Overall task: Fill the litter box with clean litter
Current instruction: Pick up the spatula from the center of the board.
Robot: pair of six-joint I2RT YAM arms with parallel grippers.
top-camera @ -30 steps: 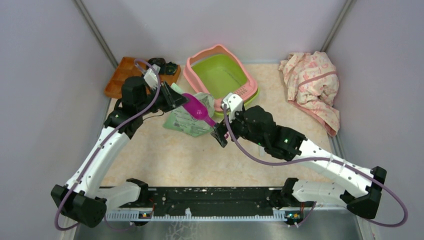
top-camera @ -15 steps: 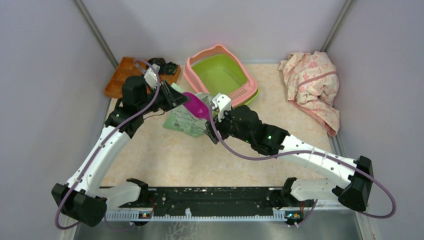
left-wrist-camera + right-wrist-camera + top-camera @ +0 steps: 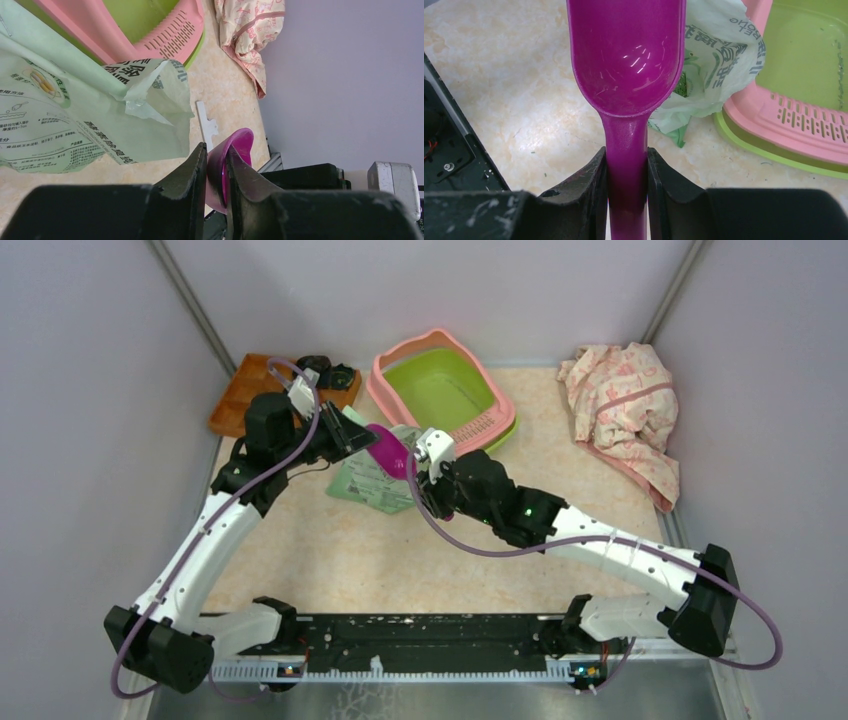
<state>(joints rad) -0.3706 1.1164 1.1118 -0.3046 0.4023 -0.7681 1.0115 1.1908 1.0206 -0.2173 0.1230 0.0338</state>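
From above, you have both arms meeting over the middle of the counter (image 3: 330,550). The left tool (image 3: 352,436) and the right tool (image 3: 420,485) are each at one end of the magenta scoop (image 3: 388,452), above a pale green bag (image 3: 368,483). The litter box (image 3: 443,390) sits at the far side, just behind the bag. A wooden tray (image 3: 245,392) lies far left and a flowered cloth (image 3: 625,415) far right.

Your left wrist view shows the left tool (image 3: 216,155) clenched on the rim of the scoop (image 3: 237,147). The bag (image 3: 75,125) carries dark green Chinese print (too small to read), and the litter box (image 3: 165,30) lies just beyond it.

In your right wrist view, the right tool (image 3: 626,160) is grasping the handle of the scoop (image 3: 626,50), with both fingers pressed against it. The bag (image 3: 719,55) shows upside-down capitals (possibly "BONG", though creased). The litter box (image 3: 804,122), pink grate nearest, is just to the right.
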